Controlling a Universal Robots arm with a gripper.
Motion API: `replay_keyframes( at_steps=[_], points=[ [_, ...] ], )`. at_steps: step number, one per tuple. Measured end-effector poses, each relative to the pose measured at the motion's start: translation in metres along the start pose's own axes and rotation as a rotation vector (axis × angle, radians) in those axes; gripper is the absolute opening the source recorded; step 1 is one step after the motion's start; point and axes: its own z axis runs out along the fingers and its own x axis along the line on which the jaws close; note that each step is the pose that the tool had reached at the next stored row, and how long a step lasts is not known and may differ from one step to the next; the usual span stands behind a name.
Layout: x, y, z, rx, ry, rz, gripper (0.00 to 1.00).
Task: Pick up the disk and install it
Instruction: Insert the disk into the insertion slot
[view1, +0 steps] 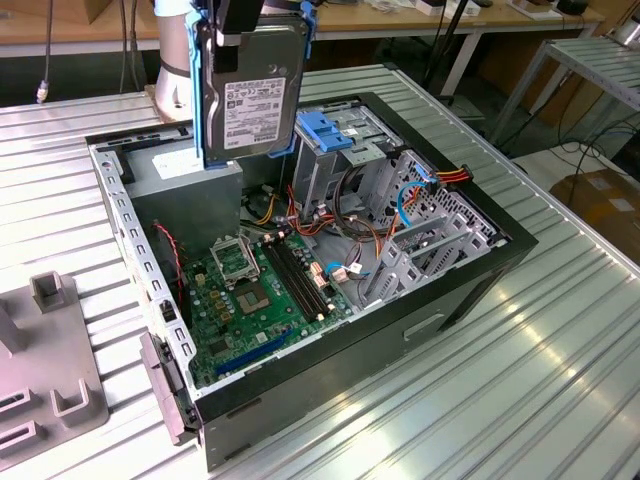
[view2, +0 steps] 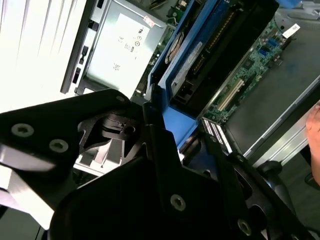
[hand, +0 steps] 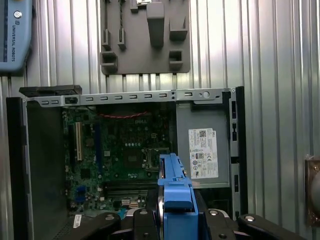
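The disk (view1: 256, 98), a silver-grey hard drive with a white printed label and blue side rails, hangs on edge above the open computer case (view1: 470, 290). It is over the power supply, just to the exterior view's left of the drive cage (view1: 335, 140) with its blue plastic top. My gripper (view1: 250, 22) is shut on the disk's upper end. In the first wrist view the blue rail (hand: 175, 195) stands between the black fingers (hand: 227, 225) of my gripper (hand: 176, 217), with the motherboard (hand: 120, 150) beyond. The disk's edge (view2: 200, 55) shows in the second wrist view.
The grey power-supply box (view1: 190, 185) with a white sticker (hand: 202, 152) sits in the case corner below the disk. Cables (view1: 350, 215) run beside the cage. A grey fixture plate (view1: 50, 375) lies on the ribbed metal table (view1: 520, 400) at the exterior view's left.
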Motion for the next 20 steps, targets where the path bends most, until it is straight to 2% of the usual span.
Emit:
replay_keyframes(
  at_steps=[1,6,14,17,20],
  points=[
    [0.0005,-0.0005,0.0010,0.0034,-0.0005,0.000,0.37],
    [0.0102,-0.0019,0.0028,0.0033,-0.0003,0.005,0.37],
    [0.0333,-0.0044,0.0048,0.0026,0.0001,0.019,0.37],
    [0.0443,-0.0057,0.0060,0.0019,0.0002,0.024,0.37],
    [0.0499,-0.0110,0.0077,0.0012,0.0001,0.026,0.37]
  ],
)
